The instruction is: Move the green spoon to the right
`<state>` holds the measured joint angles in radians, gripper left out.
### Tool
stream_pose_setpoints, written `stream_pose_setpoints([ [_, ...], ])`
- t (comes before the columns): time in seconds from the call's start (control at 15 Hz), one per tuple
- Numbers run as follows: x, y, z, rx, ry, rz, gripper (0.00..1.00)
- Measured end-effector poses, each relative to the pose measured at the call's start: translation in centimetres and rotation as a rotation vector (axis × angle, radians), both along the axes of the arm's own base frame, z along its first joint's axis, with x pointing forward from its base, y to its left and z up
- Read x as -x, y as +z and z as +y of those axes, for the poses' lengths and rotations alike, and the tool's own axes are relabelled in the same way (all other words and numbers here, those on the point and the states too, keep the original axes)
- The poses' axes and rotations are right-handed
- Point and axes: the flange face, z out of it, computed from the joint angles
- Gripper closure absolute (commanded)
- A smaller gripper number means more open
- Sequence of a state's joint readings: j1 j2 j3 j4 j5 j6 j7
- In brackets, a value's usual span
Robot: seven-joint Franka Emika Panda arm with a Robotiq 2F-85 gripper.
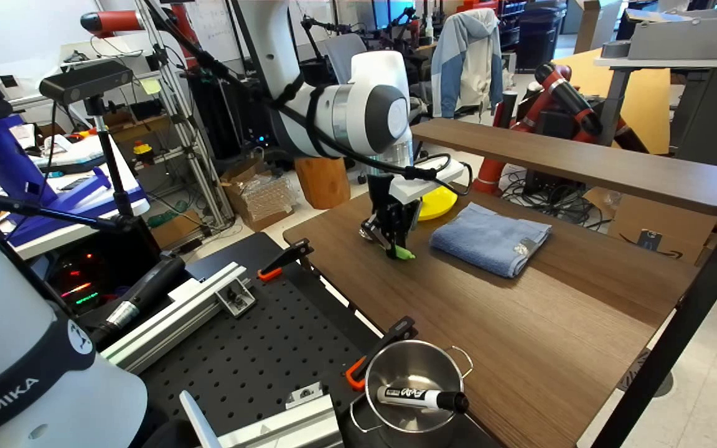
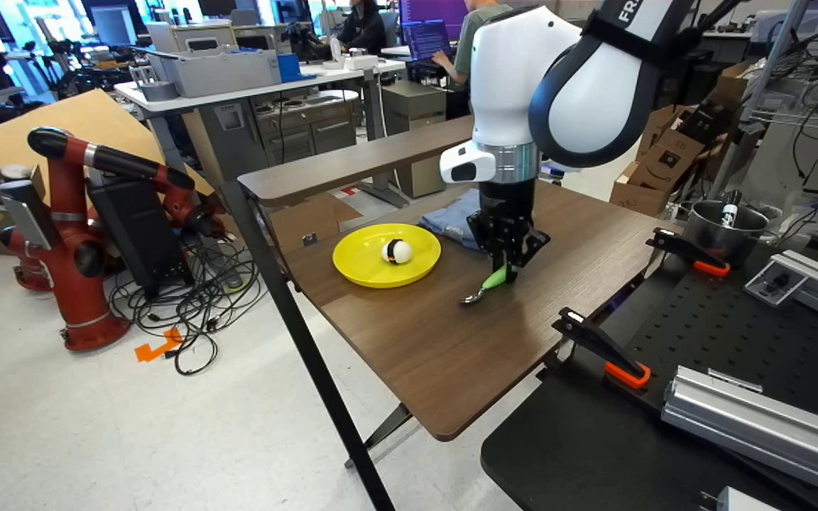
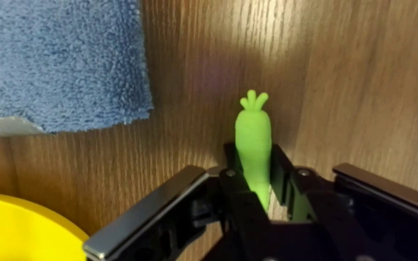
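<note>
The claw (image 3: 254, 155) is clamped on the green spoon (image 3: 253, 130), pinching its carrot-shaped handle from both sides; the spoon's metal end points low across the wooden table (image 2: 430, 355), though I can't tell whether it touches. Near the spoon sit the folded blue towel (image 1: 489, 239) and yellow plate (image 2: 353, 264). Wood stretches on to a rounded corner (image 2: 446, 426), well apart, and to the edge with two clamps (image 2: 595, 341).

Brown wood-grain desk (image 1: 557, 323): folded blue terry cloth (image 1: 489, 239); near it, shallow round yellow dish (image 2: 358, 257), black-banded white ball (image 2: 398, 252) inside. Black-and-white marker (image 1: 417, 397) tilted in shiny metal pot (image 1: 389, 364).
</note>
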<state>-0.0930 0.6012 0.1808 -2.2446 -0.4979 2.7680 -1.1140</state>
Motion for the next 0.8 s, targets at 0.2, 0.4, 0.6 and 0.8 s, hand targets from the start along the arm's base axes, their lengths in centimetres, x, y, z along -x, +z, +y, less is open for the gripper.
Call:
stream_pose_setpoints([
  [0.2,-0.4,0.6,-0.6,-0.012,-0.054,-0.006,0.94],
  [0.4,-0.9,2.3,-1.7,-0.033,-0.142,-0.024,0.94],
  [0.6,-1.2,4.1,-3.3,-0.066,-0.282,-0.036,0.94],
  [0.8,-1.8,5.9,-5.9,-0.094,-0.452,-0.026,0.94],
])
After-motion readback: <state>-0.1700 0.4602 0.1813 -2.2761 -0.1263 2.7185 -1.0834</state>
